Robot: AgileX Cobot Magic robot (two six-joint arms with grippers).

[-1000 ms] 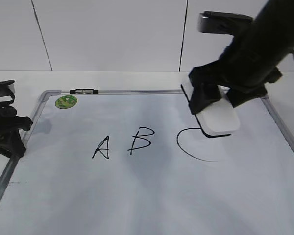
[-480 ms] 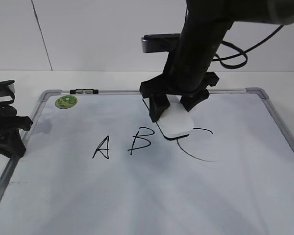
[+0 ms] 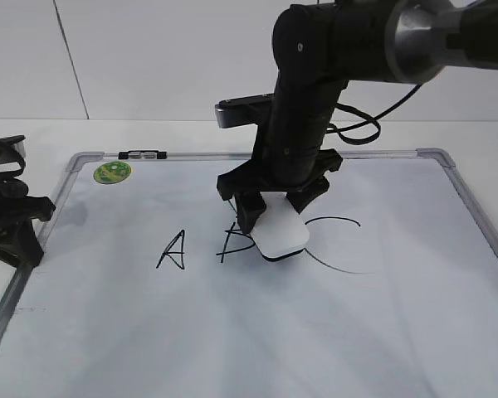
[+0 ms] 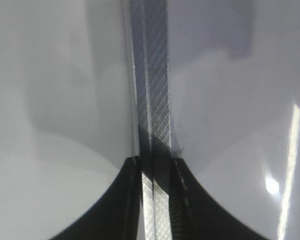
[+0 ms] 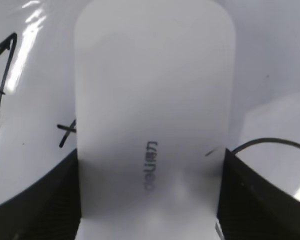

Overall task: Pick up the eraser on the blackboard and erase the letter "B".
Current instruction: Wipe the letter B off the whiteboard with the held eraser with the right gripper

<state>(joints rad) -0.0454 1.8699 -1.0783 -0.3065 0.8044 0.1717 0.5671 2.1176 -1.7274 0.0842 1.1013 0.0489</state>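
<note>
white smooth plastic, rounded at the corners: the eraser (image 3: 280, 235) clamped by its long sides in the right gripper (image 3: 270, 209), tilted, thin dark base low over the right half of the letter "B" (image 3: 233, 240) on the blackboard (image 3: 249, 332). contact unclear. erasing step judged just starting; most of the thin black stroke visible left of the block. next calls for pressing the base flat and rubbing left across the strokes, short of the "A" (image 3: 173, 249) on the left and the curved "C" (image 3: 336, 245) on the right. glossy white surface, ribbed silver frame (image 4: 152, 100). left gripper (image 4: 154, 162) narrow, straddling that frame at the left edge; grip on it cannot be told.
</note>
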